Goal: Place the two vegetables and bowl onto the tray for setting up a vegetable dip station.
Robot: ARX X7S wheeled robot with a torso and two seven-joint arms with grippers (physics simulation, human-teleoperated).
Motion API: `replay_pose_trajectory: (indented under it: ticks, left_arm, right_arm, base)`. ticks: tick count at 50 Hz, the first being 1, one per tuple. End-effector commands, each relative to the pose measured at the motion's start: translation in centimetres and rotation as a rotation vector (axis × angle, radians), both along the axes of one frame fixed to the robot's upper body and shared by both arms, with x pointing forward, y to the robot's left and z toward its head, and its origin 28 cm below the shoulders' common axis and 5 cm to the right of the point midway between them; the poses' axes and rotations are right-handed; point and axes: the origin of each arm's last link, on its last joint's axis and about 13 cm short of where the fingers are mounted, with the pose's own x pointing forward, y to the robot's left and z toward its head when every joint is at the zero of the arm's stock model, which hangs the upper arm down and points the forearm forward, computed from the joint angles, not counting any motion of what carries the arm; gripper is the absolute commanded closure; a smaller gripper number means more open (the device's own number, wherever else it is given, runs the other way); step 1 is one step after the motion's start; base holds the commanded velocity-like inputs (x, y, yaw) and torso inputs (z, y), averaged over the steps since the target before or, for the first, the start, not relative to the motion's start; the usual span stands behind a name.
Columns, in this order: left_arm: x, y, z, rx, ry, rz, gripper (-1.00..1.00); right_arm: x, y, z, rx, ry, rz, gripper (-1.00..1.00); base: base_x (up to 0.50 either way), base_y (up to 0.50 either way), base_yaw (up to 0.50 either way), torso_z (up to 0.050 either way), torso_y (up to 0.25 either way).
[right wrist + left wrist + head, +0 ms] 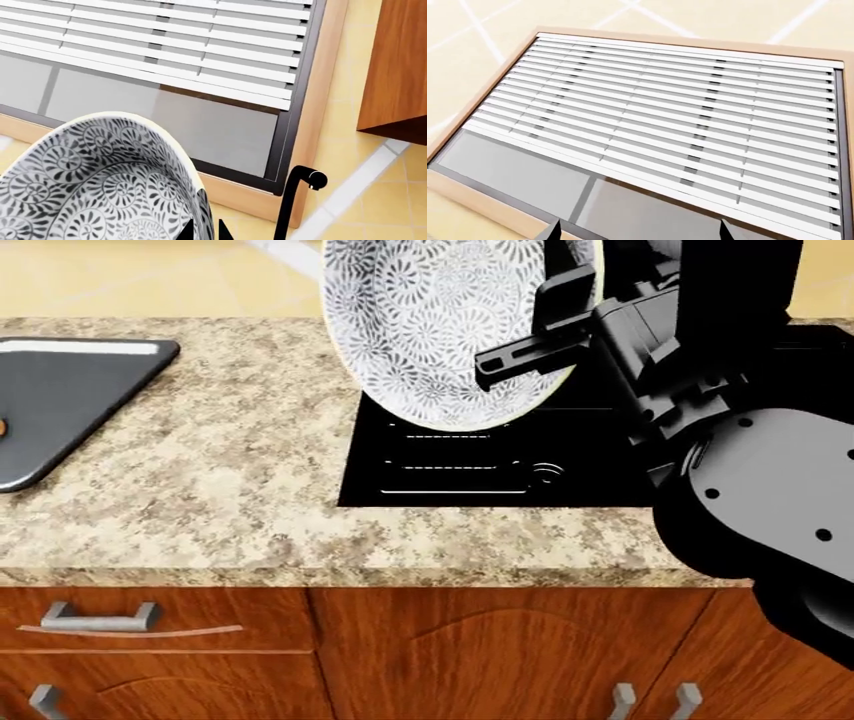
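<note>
Above the stove [454, 470], head and right wrist views show right jaws clamping bowl [447, 325]; left's empty.

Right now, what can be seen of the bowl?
The bowl is round, deep and ceramic-looking, white with a dense dark floral pattern and a pale rim. It is lifted above the black cooktop and tipped on its side, its patterned inside facing the head camera. The right gripper clamps its rim. Its top is cut off in the head view.

You see bright, even, shadow-light renders, sharp throughout, with faint glare streaks on the black cooktop [454, 455].
</note>
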Motion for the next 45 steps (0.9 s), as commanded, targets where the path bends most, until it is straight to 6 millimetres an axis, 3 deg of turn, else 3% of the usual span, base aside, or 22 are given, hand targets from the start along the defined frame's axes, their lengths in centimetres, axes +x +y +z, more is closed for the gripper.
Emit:
replay_pose_trajectory:
  ticks: [1,21,45]
  left_arm:
    - [0.0,0.0,0.0,-0.001,0.000,-0.001,-1.00]
    - [-0.1,0.0,0.0,0.000,-0.003,0.000,-1.00]
    - [-0.1,0.0,0.1,-0.001,-0.003,0.000,-1.00]
  right_arm:
    - [-0.1,0.4,0.3,-0.031,-0.039,0.020,1.00]
    - [0.5,1.1,-0.1,-0.081,-0.018,0.019,1.00]
    - [0.9,1.5,-0.4,-0.063,0.008,0.032,1.00]
  base:
    - [0.45,0.00,0.00,0.000,0.000]
    - [0.45,0.29,0.00,0.000,0.002]
    - [0.08,0.50,0.00,0.000,0.001]
